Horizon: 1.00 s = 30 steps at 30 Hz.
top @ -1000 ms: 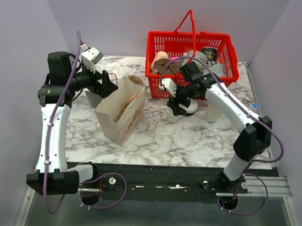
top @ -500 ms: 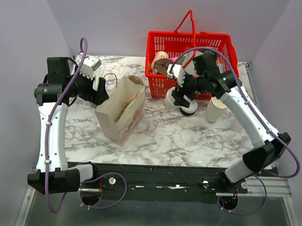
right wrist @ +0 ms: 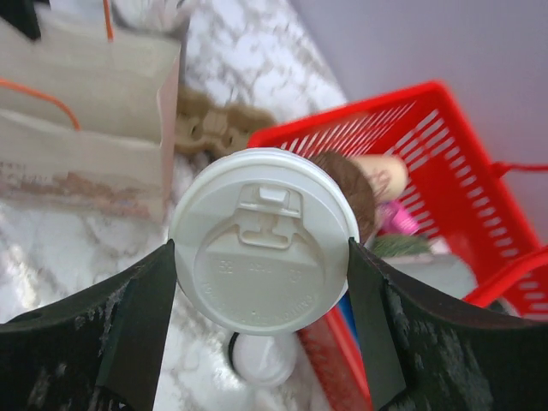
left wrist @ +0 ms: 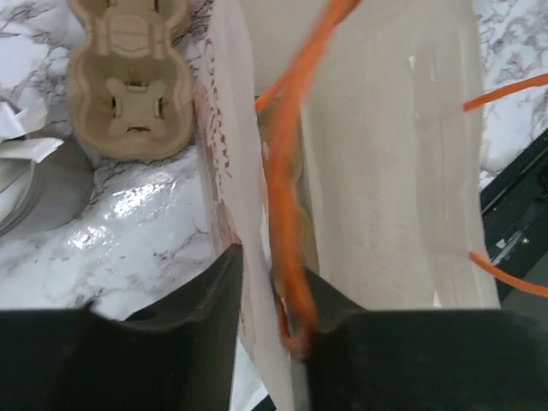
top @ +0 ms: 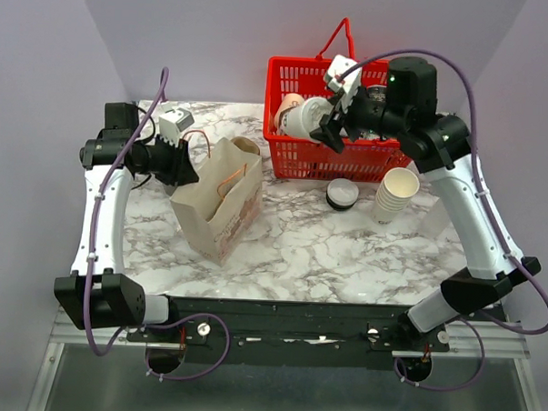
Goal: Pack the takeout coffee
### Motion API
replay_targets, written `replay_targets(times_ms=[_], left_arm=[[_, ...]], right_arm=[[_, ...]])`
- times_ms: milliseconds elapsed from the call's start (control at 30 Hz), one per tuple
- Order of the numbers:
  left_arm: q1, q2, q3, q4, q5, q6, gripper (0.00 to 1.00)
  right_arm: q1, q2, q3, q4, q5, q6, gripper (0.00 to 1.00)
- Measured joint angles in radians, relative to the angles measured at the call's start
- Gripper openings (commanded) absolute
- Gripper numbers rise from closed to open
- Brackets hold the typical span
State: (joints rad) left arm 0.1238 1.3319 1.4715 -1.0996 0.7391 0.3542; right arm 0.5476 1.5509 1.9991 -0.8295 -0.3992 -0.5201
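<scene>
White lidded takeout coffee (right wrist: 264,242) pinched sideways by right tool (right wrist: 262,257); left tool (left wrist: 272,276) pinches bag (left wrist: 402,154).

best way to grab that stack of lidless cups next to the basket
Probably across the side wall just under the top rim, fingers level, coming from the near side. The stack of lidless cups stands upright with its mouth open upward and tapers downward, so the widest part is up top. The red basket sits close behind it and the loose lids lie to its left.
</scene>
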Motion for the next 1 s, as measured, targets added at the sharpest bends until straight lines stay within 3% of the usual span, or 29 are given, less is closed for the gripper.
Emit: replay_targets(times_ms=[167, 267, 500, 733, 1000], left_arm=[[-0.015, 0.011, 0.005, -0.005, 0.071, 0.023, 0.04], [-0.034, 0.014, 0.008, -0.008, 0.107, 0.039, 0.0], [-0.131, 0.014, 0.015, -0.005, 0.134, 0.056, 0.0], [-0.292, 0.007, 0.018, 0.05, 0.049, 0.031, 0.0], [-0.328, 0.008, 0.079, 0.088, -0.034, -0.031, 0.0]], right_arm=[[0.0, 0.085, 0.27, 0.003, -0.061, -0.039, 0.0], [0.002, 0.089, 0.31, 0.002, -0.117, -0.092, 0.01], [0.071, 0.056, 0.195, -0.064, -0.222, -0.297, 0.01], [0.136, 0.048, 0.174, -0.188, -0.311, -0.331, 0.01], [0.157, -0.027, 0.051, -0.269, -0.321, -0.41, 0.01]])
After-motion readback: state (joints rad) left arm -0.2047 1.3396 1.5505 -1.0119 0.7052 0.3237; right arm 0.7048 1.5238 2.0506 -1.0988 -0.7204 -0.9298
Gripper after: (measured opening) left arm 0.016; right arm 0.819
